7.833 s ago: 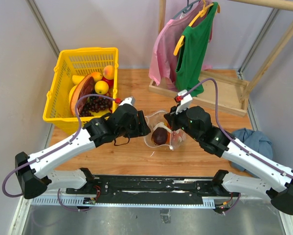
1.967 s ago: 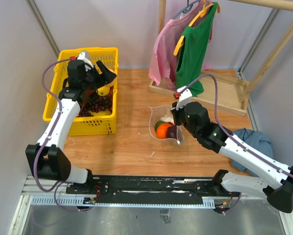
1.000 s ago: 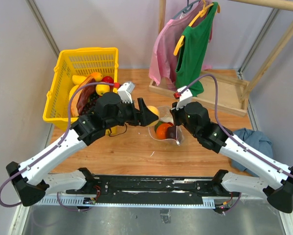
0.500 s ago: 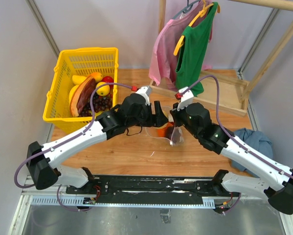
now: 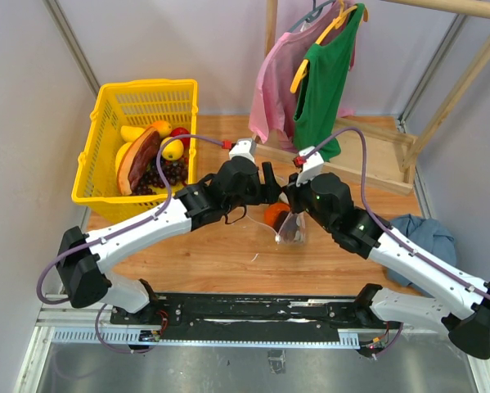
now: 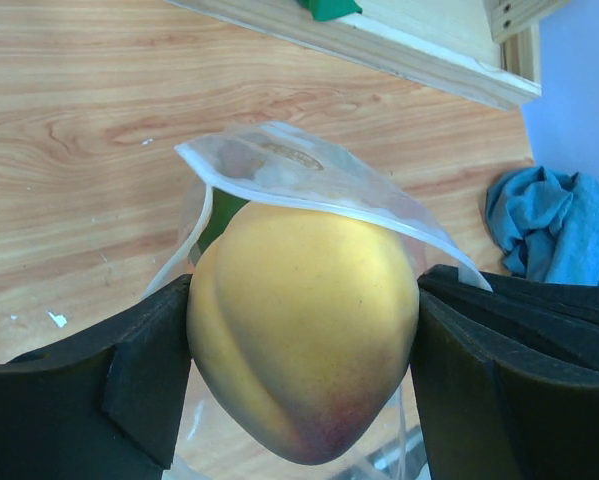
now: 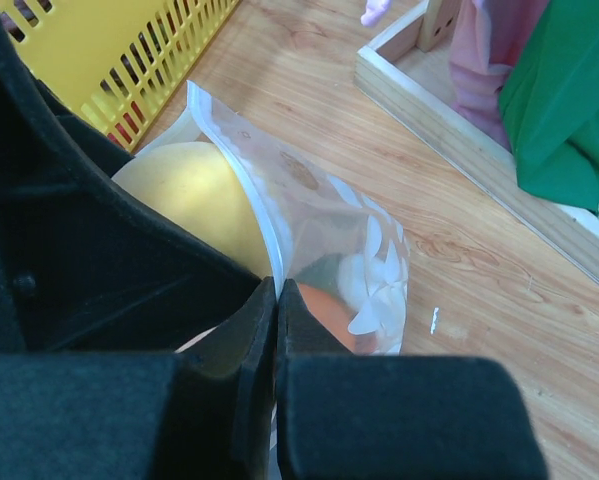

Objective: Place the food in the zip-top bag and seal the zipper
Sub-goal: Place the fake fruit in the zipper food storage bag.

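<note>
A yellow toy fruit (image 6: 304,320) with a red blush sits clamped between the widely spread black fingers of the left gripper (image 5: 269,185). It is at the mouth of the clear, white-spotted zip-top bag (image 6: 309,172), whose rim lies against it. The right gripper (image 7: 277,300) pinches that rim, jaws closed on the plastic, over the wooden table (image 5: 220,254). An orange toy fruit (image 5: 275,214) and a green piece (image 6: 217,215) lie inside the bag. More toy fruit fills the yellow mesh basket (image 5: 93,155) at far left. A crumpled blue cloth (image 5: 429,233) lies at right, while a green garment (image 5: 326,74) and a pink garment (image 5: 271,90) hang behind.
</note>
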You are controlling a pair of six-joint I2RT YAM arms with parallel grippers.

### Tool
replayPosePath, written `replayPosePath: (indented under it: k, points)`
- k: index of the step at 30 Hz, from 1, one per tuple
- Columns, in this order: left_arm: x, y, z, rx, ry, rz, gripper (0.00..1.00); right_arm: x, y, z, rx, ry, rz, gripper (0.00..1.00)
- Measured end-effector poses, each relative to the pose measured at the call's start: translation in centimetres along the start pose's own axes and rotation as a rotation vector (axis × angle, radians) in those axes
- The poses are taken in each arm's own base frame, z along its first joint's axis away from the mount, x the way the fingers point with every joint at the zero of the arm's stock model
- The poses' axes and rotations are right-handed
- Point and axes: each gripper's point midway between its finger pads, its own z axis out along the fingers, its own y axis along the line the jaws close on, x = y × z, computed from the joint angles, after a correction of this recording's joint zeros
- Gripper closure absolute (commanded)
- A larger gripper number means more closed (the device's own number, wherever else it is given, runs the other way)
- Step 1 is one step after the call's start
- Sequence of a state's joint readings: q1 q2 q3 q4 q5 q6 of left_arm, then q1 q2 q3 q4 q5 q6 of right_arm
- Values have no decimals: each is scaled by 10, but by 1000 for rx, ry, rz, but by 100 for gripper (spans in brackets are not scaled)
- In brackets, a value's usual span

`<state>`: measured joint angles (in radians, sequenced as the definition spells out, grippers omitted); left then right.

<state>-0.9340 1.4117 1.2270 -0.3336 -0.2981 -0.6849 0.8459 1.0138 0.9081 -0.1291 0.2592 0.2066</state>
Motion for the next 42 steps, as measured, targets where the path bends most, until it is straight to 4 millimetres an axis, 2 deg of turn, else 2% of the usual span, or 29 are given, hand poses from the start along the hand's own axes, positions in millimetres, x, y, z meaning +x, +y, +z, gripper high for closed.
replayPosePath:
  k: [4, 7, 13, 21, 26, 30, 34, 39, 42]
  points:
    - [-1, 2, 6, -13, -51, -4, 19, 0, -1, 0, 1, -2, 9, 99]
    - [1, 4, 12, -25, -68, -5, 10, -1, -1, -1, 2, -5, 18, 99]
    - [7, 6, 22, -40, -63, -1, 1, -2, -1, -4, 1, -13, 32, 99]
    - [8, 7, 19, -38, -58, 1, 1, -1, -1, -4, 1, -12, 34, 99]
    - [3, 2, -2, -5, -39, -3, 3, -1, -2, -4, 3, -12, 34, 99]
    - [-8, -4, -34, 44, -47, -19, 5, 0, -1, -3, 2, -12, 34, 99]
    - [-15, 2, -57, 36, -49, -37, 10, 0, -1, -3, 2, -12, 34, 99]
    - [-4, 19, -63, -32, -7, -46, 18, 0, -1, -3, 2, -12, 34, 99]
    - [11, 30, -59, -66, 26, -50, 28, 0, -1, -3, 1, -11, 34, 99]
